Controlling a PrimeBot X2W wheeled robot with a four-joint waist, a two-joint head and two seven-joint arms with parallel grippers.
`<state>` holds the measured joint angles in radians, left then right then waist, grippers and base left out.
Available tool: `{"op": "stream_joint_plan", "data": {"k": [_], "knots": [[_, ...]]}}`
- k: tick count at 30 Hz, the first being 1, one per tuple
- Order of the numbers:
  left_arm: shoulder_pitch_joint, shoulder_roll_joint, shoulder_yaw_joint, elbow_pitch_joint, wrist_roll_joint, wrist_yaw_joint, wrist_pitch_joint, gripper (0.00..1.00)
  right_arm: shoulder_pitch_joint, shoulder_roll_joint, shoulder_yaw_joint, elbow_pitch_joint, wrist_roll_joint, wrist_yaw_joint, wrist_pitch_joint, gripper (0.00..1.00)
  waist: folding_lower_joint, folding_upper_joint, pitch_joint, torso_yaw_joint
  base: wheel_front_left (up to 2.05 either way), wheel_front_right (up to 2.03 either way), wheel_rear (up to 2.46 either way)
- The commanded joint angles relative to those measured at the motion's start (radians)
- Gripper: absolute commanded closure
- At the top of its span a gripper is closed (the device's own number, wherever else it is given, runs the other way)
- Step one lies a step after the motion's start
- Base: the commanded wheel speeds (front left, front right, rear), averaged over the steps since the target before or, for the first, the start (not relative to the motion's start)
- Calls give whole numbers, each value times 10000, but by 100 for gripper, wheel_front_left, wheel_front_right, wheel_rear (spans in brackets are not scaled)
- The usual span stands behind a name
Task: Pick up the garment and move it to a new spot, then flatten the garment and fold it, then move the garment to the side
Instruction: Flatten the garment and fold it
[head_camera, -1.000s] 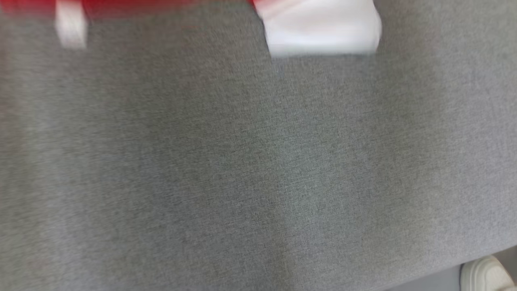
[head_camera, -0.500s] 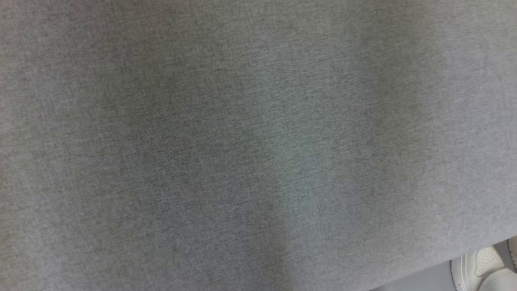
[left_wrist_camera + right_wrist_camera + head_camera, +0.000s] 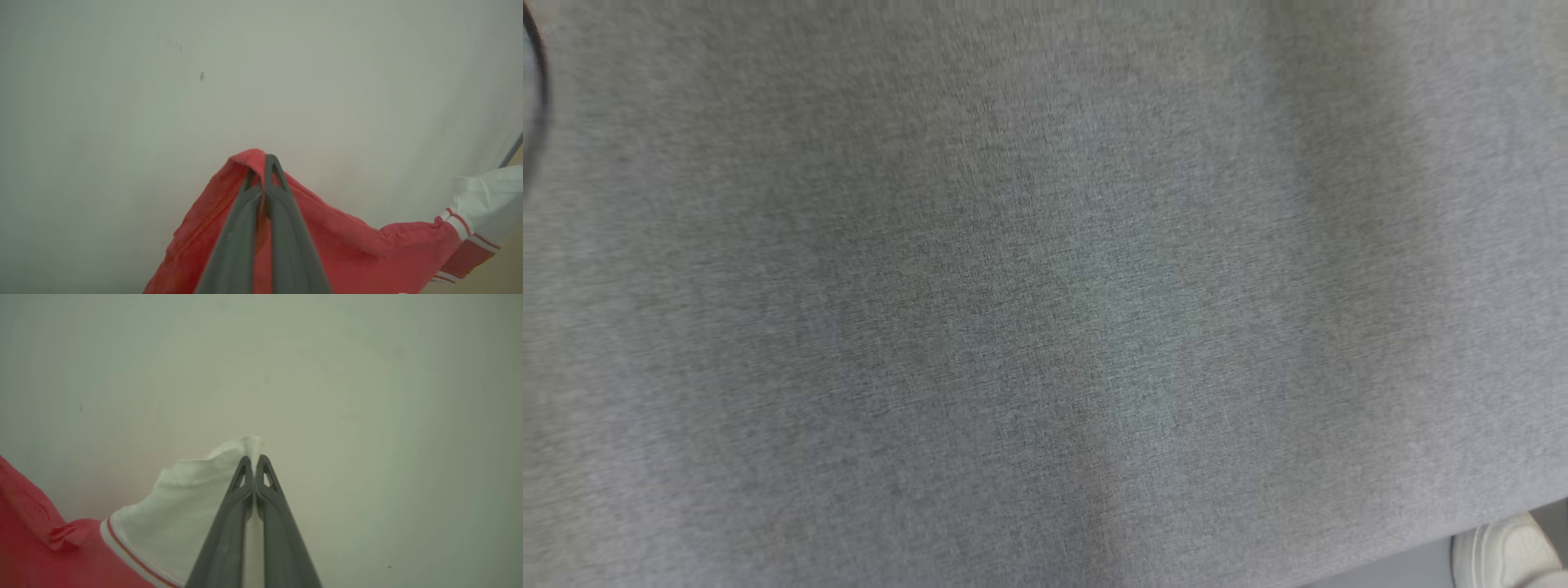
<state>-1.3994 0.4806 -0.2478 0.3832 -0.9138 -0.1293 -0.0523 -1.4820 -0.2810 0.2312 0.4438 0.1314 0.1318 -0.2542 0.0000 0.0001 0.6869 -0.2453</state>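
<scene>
Both pincers are clamping fully shut on the garment (image 3: 335,249): left pincer (image 3: 266,158) pinching a red edge, right pincer (image 3: 254,459) a white part. It's hanging between them, apparently lifted off the grey surface (image 3: 1045,294). Looks mid-move; flattening, folding and setting aside are all pending.

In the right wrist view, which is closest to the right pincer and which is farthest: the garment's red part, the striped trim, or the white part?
1. White part: pinched in the shut right pincer, just to its left.
2. Striped trim: lower left, past the white cloth.
3. Red part: lower-left corner, beyond the trim.
</scene>
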Motion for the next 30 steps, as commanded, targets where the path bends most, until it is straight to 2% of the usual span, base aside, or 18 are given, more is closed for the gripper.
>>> {"op": "stream_joint_plan", "data": {"k": [1, 3, 9, 13, 16, 19, 24, 28, 30], "knots": [[599, 187, -155, -272, -242, -16, 58, 100, 544, -162, 432, -219, 569, -19, 342, 100, 0, -1, -642, 162, 0, 0, 0], [1355, 446, -262, -529, -513, -17, 38, 100, 1123, -511, 917, -687, 1188, -19, 768, 100, 0, -1, -1062, 229, 0, 0, 0], [3667, 848, -193, -1095, -1259, -12, 39, 100, 2978, -1367, 1364, -2125, 2833, -19, 2090, 100, 0, -1, -2243, 431, 0, 0, 0], [5144, 764, -216, -1487, -1776, 50, 98, 100, 4120, -1811, 1207, -2791, 3472, -19, 2907, 100, 0, -1, -2931, 598, 0, 0, 0], [6341, 800, -392, -1769, -1748, 158, 77, 100, 5148, -1961, 964, -3253, 3709, -19, 3491, 100, 0, -1, -3430, 687, 0, 0, 0], [7625, 575, -596, -2074, -1989, 282, 17, 100, 6242, -1983, 614, -3652, 3955, -19, 4136, 100, 0, -1, -3941, 753, 0, 0, 0], [9660, 253, -640, -2692, -2412, 711, -344, 100, 8262, -1609, -340, -4445, 4455, -19, 5547, 100, 0, -1, -4616, 868, 0, 0, 0], [11043, 160, -722, -3119, -2547, 965, -521, 100, 9955, -1656, -876, -5280, 4443, -19, 7016, 100, 0, -1, -5022, 988, 0, 0, 0], [11857, 324, -985, -3327, -2342, 1044, -469, 100, 11170, -1385, -1379, -6012, 4228, -19, 8074, 100, 0, -1, -5222, 1042, 0, 0, 0]]}}
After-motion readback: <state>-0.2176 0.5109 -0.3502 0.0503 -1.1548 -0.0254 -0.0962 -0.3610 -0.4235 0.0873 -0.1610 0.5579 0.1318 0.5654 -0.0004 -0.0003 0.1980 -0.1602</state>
